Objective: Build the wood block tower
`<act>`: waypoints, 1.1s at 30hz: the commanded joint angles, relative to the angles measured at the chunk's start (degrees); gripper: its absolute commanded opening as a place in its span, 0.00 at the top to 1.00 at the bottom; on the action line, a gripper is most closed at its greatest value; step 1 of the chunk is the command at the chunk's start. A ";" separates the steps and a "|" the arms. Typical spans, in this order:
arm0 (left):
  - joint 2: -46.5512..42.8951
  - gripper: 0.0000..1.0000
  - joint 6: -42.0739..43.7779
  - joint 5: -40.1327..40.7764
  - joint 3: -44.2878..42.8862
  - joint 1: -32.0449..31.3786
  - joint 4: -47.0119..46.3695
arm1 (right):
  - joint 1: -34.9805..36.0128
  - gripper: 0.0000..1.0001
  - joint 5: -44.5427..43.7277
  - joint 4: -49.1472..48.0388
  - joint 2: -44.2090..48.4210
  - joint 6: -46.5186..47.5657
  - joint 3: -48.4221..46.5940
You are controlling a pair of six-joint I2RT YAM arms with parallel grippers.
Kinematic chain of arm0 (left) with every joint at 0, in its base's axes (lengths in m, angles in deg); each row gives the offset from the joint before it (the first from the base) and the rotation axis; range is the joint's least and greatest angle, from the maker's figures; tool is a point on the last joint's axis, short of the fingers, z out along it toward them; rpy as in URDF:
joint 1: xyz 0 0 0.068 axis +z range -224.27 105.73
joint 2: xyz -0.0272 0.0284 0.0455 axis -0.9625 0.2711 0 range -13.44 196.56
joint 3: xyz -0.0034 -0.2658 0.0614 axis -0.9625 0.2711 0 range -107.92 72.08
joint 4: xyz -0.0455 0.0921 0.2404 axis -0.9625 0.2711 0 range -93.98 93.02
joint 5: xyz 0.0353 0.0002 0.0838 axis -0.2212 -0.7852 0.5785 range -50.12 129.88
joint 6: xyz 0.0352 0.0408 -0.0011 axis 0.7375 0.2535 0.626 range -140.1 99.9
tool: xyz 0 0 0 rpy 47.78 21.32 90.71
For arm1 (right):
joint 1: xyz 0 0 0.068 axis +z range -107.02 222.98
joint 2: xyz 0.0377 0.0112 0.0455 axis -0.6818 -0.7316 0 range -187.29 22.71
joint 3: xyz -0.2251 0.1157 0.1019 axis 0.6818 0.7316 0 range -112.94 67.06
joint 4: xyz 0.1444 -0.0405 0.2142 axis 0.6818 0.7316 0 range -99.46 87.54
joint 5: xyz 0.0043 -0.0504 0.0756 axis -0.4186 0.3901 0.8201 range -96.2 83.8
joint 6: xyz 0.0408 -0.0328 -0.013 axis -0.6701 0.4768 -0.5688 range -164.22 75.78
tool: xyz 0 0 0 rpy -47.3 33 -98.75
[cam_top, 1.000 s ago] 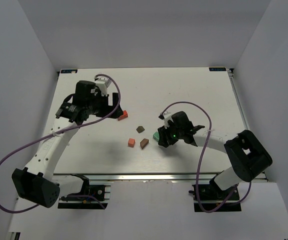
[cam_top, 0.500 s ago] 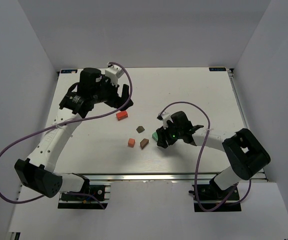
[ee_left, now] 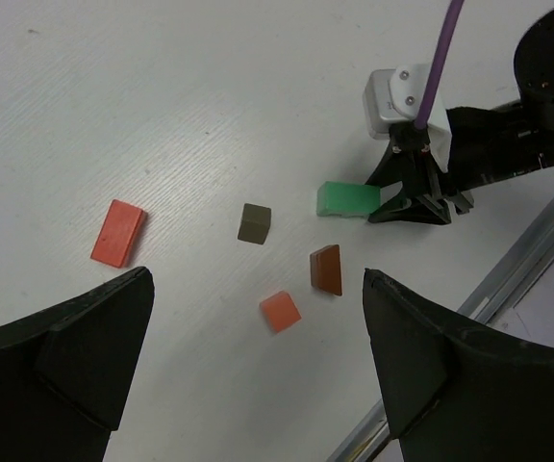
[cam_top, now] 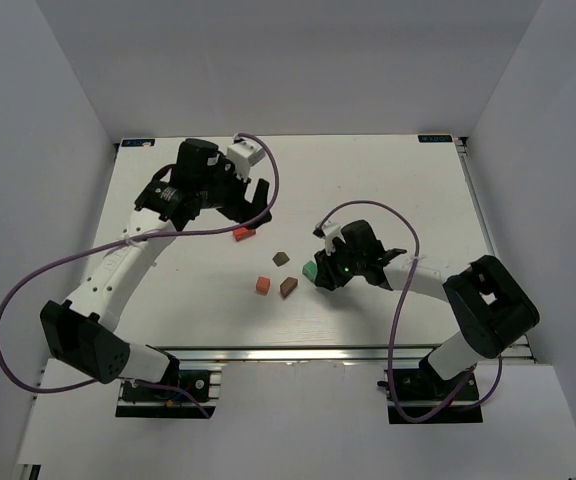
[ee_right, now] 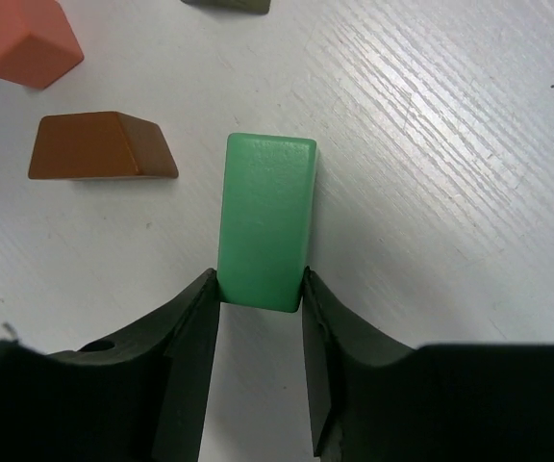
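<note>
The right gripper (ee_right: pixel 260 294) clamps the near end of the green slab (ee_right: pixel 265 217) at the wrist frame's centre, right of a brown block (ee_right: pixel 102 146). It is probably light, stiff, smooth-painted wood, likely slippery. Gripping its long sides nearer mid-length seems safer. The left gripper (ee_left: pixel 256 289) gapes wide.

On the desk (ee_left: pixel 162 87) we find, all lying singly: a red flat piece (ee_left: pixel 118 233) off alone, a dark brown cube (ee_left: pixel 254 223), a brown wedge (ee_left: pixel 326 269) near an orange cube (ee_left: pixel 280 311), and a mint-green slab (ee_right: pixel 265 217), one end pinched in the right pincer (ee_right: pixel 260 291).
</note>
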 commanded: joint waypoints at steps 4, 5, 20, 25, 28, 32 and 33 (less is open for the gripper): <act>5.19 0.02 10.78 -5.70 -2.44 -4.13 0.87 | 0.12 0.75 7.36 5.20 4.52 3.11 -6.23; 5.72 0.02 11.67 -8.40 -3.05 -4.40 1.13 | 0.11 0.76 8.87 8.34 5.40 4.07 -7.63; 5.82 0.09 23.28 -24.07 -6.23 -11.78 2.81 | -2.43 0.84 31.20 24.36 21.14 9.09 -16.96; 3.62 0.17 22.06 -26.18 -6.31 -13.19 2.98 | -4.37 0.85 33.05 28.93 20.96 9.79 -20.48; 2.91 0.23 20.48 -25.48 -4.91 -14.16 2.01 | -4.89 0.85 33.76 28.94 21.23 9.88 -21.18; 4.32 0.31 18.36 -22.84 -4.03 -16.18 2.45 | -4.90 0.85 34.11 27.97 21.76 9.71 -21.88; 4.76 0.34 18.10 -22.75 -3.85 -16.36 2.80 | -4.90 0.85 33.85 27.89 21.84 9.71 -22.15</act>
